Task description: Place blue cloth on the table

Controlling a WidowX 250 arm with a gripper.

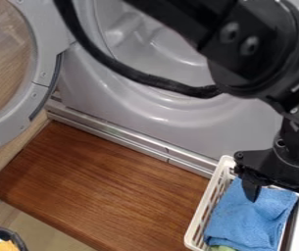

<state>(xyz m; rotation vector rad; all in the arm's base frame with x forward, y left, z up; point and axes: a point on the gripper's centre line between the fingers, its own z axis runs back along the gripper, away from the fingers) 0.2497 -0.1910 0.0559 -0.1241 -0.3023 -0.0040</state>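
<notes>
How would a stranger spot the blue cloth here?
Start at the grey machine with the open round door. In front of it, beside the brown wooden board, is a white slatted basket. The cloth is the large blue piece inside, not the small green patch.

Your black arm (pixel 260 59) slants in from the top edge toward the right, bending downward at its bulky joints. Your gripper (pixel 281 206) hangs at the lower right, pointing down, its two fingers (pixel 250 188) spread well apart from each other.
</notes>
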